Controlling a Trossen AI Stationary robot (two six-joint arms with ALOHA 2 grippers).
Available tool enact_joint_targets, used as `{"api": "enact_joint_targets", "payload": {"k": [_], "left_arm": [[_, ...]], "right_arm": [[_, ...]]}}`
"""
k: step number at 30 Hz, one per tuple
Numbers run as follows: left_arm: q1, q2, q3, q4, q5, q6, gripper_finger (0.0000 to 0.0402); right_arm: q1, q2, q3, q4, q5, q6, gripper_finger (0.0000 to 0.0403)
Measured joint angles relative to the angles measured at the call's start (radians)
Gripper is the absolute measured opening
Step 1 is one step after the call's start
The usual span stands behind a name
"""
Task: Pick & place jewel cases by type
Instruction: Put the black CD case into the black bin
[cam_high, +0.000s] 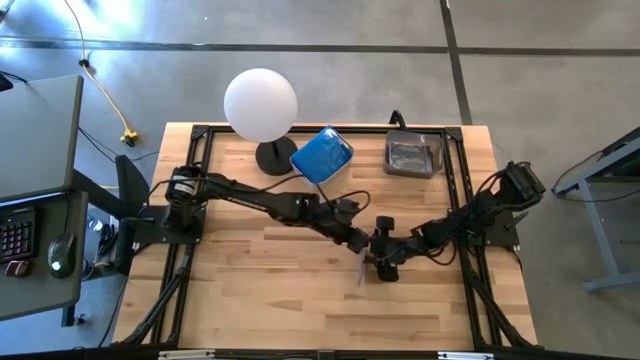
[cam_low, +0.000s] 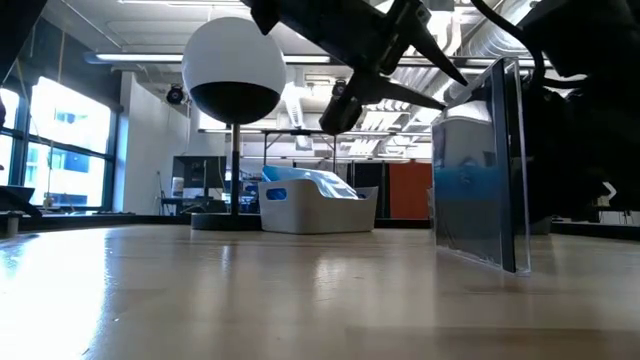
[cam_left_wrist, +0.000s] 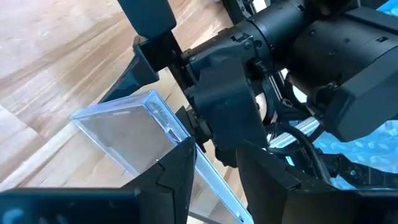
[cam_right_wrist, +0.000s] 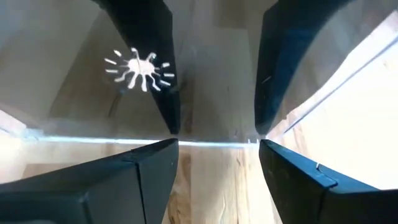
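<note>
One dark-backed jewel case stands on edge on the table near its middle, almost upright, and looks like a thin sliver from above. My left gripper comes from the far left and is open. Its fingers stand on either side of the case's upper edge. My right gripper reaches in from the right, open, with its tips at the case's flat face. The case's star-shaped hub shows through the plastic. My left gripper straddles the case's upper edge from above and the far left; I cannot tell whether either finger touches it. My right gripper sets both open fingertips against the case's flat face, low near its bottom edge, slanting down from the table's right. The fingertips meet their own reflections there. The case stands with its bottom edge on the table.
A tub holding blue cases sits tilted at the far middle of the table. A tub holding clear and dark cases is at the far right. A white globe lamp stands far left of the tubs. Bare wood lies toward the near edge.
</note>
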Motion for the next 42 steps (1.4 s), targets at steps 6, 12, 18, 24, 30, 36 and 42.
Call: {"api": "enact_joint_targets", "payload": {"k": [6, 12, 18, 24, 30, 36, 42], "left_arm": [[0.000, 0.001, -0.003, 0.013, -0.008, 0.017, 0.0123], [0.000, 0.003, -0.005, 0.053, -0.031, 0.044, 0.0123], [0.000, 0.004, -0.006, 0.065, -0.042, 0.054, 0.0123], [0.000, 0.004, -0.006, 0.100, -0.067, 0.073, 0.0124], [0.006, 0.005, -0.007, 0.096, -0.105, 0.099, 0.0124], [0.008, 0.023, -0.008, 0.100, -0.115, 0.107, 0.0124], [0.023, 0.031, -0.014, 0.116, -0.013, 0.181, 0.0124]], "right_arm": [[0.026, -0.001, 0.000, -0.016, 0.058, -0.034, 0.0220], [0.026, -0.003, 0.000, -0.021, 0.052, -0.029, 0.0220], [0.026, -0.059, 0.000, -0.086, 0.054, -0.022, 0.0220], [0.026, -0.168, -0.001, -0.184, 0.055, -0.002, 0.0220], [0.026, -0.252, -0.001, -0.225, 0.069, -0.008, 0.0220], [0.026, -0.284, -0.001, -0.286, 0.076, -0.006, 0.0220], [0.026, -0.283, -0.002, -0.290, 0.048, -0.001, 0.0220]]}}
